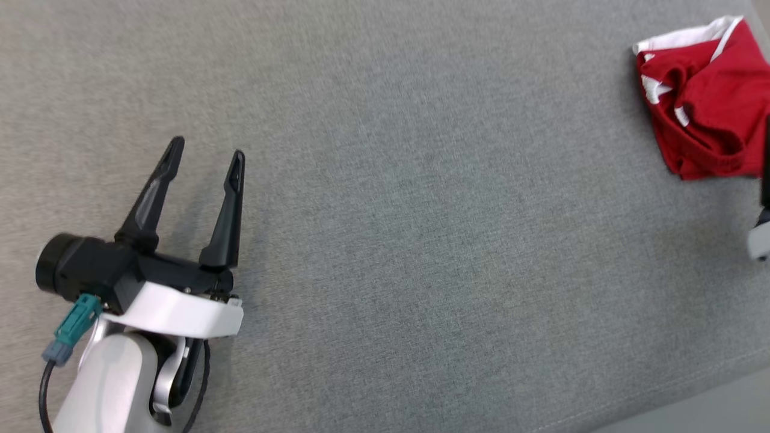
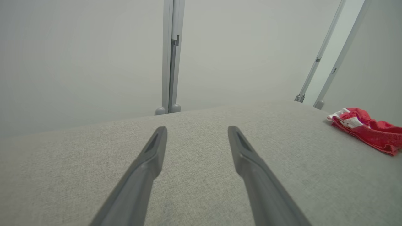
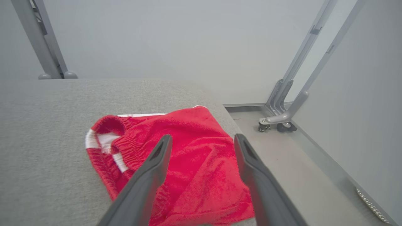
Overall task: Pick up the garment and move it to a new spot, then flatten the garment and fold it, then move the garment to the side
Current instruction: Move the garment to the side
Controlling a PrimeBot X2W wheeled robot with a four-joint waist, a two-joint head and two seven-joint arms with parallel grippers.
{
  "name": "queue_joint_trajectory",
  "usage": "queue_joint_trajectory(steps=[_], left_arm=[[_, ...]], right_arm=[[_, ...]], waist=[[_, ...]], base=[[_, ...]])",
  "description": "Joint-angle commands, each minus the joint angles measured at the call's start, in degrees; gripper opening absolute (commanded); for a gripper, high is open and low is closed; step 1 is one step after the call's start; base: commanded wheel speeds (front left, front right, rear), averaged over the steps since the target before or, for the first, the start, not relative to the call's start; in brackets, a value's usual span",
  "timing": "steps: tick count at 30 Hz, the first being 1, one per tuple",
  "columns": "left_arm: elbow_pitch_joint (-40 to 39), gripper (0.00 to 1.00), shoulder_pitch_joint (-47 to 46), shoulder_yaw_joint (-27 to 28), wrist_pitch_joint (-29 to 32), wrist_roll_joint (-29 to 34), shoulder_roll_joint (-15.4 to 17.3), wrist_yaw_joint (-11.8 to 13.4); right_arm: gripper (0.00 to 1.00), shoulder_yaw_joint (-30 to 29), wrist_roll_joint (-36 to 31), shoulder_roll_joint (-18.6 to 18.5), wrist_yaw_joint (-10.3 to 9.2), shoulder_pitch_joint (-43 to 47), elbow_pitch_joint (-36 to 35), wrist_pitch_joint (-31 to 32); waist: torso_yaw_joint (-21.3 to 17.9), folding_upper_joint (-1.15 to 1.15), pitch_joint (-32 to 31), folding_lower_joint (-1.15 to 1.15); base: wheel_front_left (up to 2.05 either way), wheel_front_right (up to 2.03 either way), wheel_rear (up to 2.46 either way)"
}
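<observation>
Shorts [image 3: 194, 157], red, folded, lie just ahead of your right gripper [image 3: 202, 137] | its jaws wide, empty | left gripper [image 1: 207, 148] well apart from shorts, wide, empty

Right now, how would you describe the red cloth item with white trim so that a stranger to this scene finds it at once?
Start from the wide grey fabric-covered table and follow it to its right edge. There lies the rumpled red garment with white trim, close to the open right gripper. Its bright red sets it apart from the grey cloth and dark fingers.
</observation>
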Motion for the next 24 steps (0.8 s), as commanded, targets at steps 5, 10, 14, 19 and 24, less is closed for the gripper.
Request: queue_joint_trajectory(steps=[5,10,14,19,24], left_arm=[[1.12,1.0,3.47,1.31,-1.34,-1.52,-0.71,1.45],[1.69,1.0,6.58,2.22,-2.12,-2.93,-1.65,2.56],[2.34,1.0,8.52,2.61,-2.7,-4.06,-2.41,2.91],[3.42,1.0,10.2,2.94,-3.25,-5.07,-3.06,3.05],[4.91,1.0,12.44,3.45,-3.67,-5.58,-3.08,3.44]], right_arm=[[1.0,-1.52,-1.73,4.6,-0.02,6.76,-7.12,-0.32],[1.0,-0.11,-3.82,9.65,-0.03,11.88,-13.94,-0.21],[1.0,1.69,-5.9,12.16,-0.03,14.62,-17.97,1.57],[1.0,2.07,-7.17,13.79,-0.02,17.24,-21.5,3.78],[1.0,1.56,-7.9,14.72,-0.02,19.6,-23.11,5.42]], waist=[[3.17,0.0,-5.94,0.0],[5.95,0.0,-9.32,0.0],[8.48,0.0,-11.83,0.0],[11.96,0.0,-14.56,0.0],[14.11,0.0,-17.48,0.0]], base=[[0.0,0.0,0.0],[0.0,0.0,0.0],[0.0,0.0,0.0],[0.0,0.0,0.0],[0.0,0.0,0.0]])
